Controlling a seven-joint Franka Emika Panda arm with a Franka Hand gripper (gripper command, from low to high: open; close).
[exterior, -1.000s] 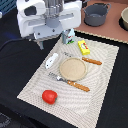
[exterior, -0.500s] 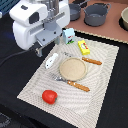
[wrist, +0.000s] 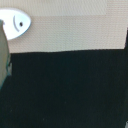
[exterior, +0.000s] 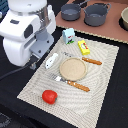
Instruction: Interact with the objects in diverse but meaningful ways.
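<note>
A red tomato lies at the near corner of the woven placemat. A white toy fish rests beside the tan plate, and its rounded end shows in the wrist view. The white carton and the yellow packet stand at the mat's far side. My gripper hangs over the mat's edge on the exterior view's left, just short of the toy fish and largely hidden by the arm. In the wrist view a grey finger sits at the frame's side with nothing between the fingers.
A wooden-handled fork and knife flank the plate. Two grey pots stand on a brown board at the back. Black tabletop borders the mat.
The arm has swung toward the exterior view's left over the mat's edge. The objects have not moved.
</note>
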